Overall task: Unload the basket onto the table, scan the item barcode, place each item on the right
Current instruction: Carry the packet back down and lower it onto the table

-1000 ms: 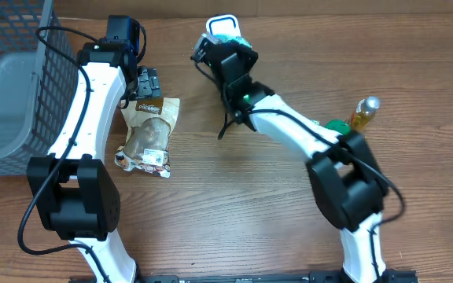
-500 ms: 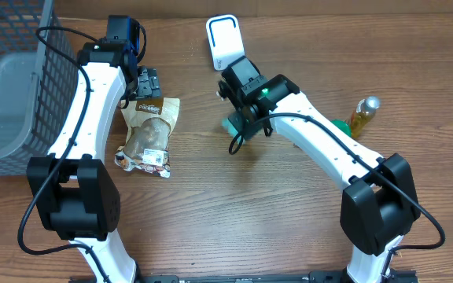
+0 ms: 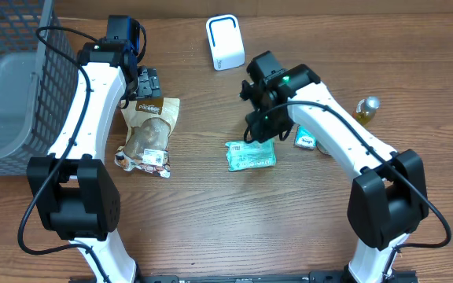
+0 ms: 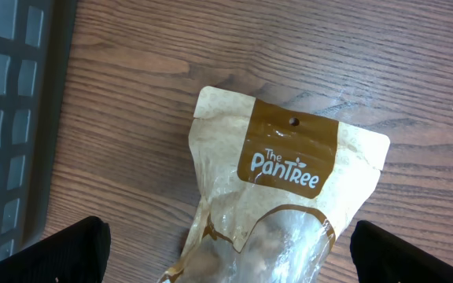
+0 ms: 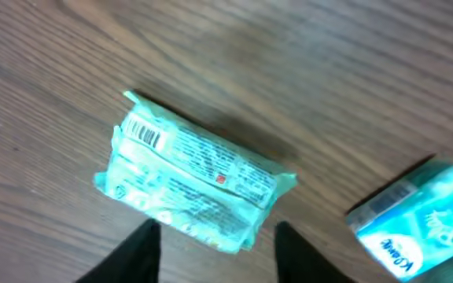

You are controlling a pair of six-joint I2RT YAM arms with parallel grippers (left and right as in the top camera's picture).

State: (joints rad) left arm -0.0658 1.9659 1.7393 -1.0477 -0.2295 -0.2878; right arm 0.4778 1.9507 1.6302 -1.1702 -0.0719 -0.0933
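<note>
The teal plastic-wrapped packet (image 5: pixel 191 182) has left the right pincer (image 5: pixel 217 251), now parted above it on the wooden table (image 3: pixel 211 220); the left pincer (image 4: pixel 226 259) gapes wide.

This looks like a robotics lab bench set up as a mock shop checkout: a left arm (image 3: pixel 93 102) and a right arm (image 3: pixel 333 130) stand at a wood-grain worktop (image 3: pixel 211 220) carrying a white barcode scanner (image 3: pixel 224 42), a plastic basket (image 3: pixel 22 47) and packaged groceries, namely a snack pouch (image 3: pixel 149 130), a teal packet (image 3: pixel 251 155) and a bottle (image 3: pixel 363 112).
</note>
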